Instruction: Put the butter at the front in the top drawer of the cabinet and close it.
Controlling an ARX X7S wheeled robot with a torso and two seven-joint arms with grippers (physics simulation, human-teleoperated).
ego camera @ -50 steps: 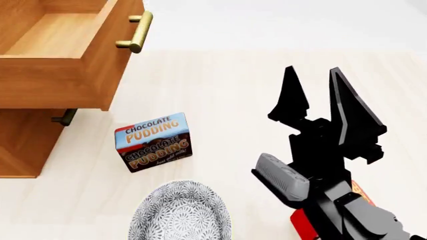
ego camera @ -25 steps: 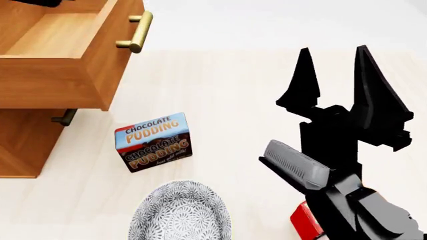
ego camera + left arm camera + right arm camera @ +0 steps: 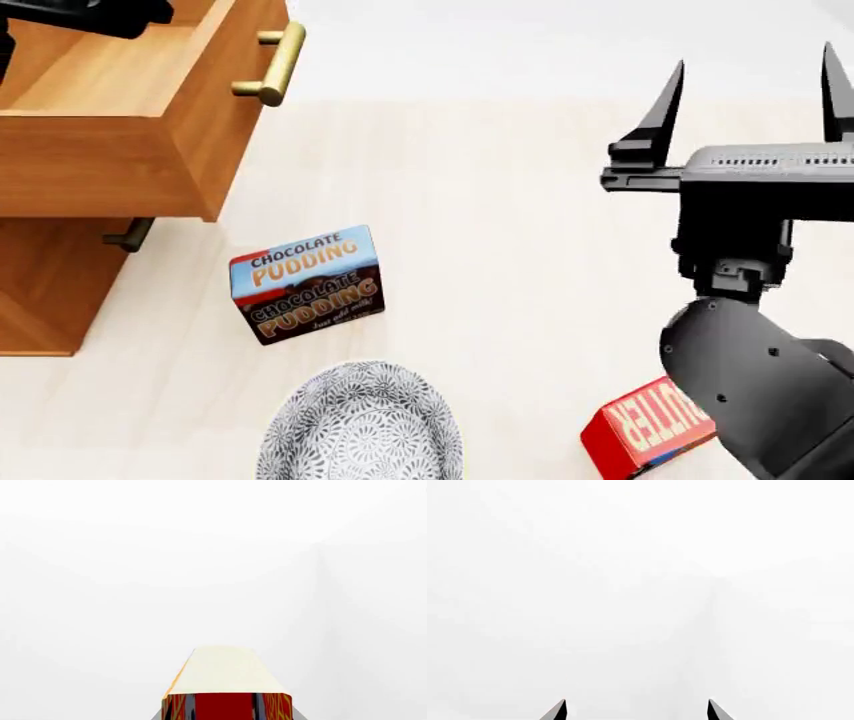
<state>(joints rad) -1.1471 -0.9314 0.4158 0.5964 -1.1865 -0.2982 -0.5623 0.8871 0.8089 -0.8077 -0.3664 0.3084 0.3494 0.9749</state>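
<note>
A butter box point(image 3: 227, 680), red with a cream face, fills the space between the jaws of my left gripper point(image 3: 227, 716), which is shut on it. In the head view only a black part of the left arm point(image 3: 80, 14) shows, above the open top drawer point(image 3: 120, 150) of the cabinet point(image 3: 47, 290); the held box is hidden there. A second butter box point(image 3: 650, 425) lies at the front right, partly behind my right arm. My right gripper point(image 3: 757, 60) is raised, open and empty, its fingertips point(image 3: 560, 707) wide apart.
A chocolate pudding box point(image 3: 307, 285) stands in front of the cabinet. A patterned grey bowl point(image 3: 360, 425) sits near the front edge. The top drawer's brass handle point(image 3: 274, 65) sticks out to the right; the lower drawer's handle point(image 3: 131, 237) sits beneath it.
My right gripper has lifted and swung to the right, uncovering the butter box on the surface. The left arm has come into view over the open drawer at the top left.
</note>
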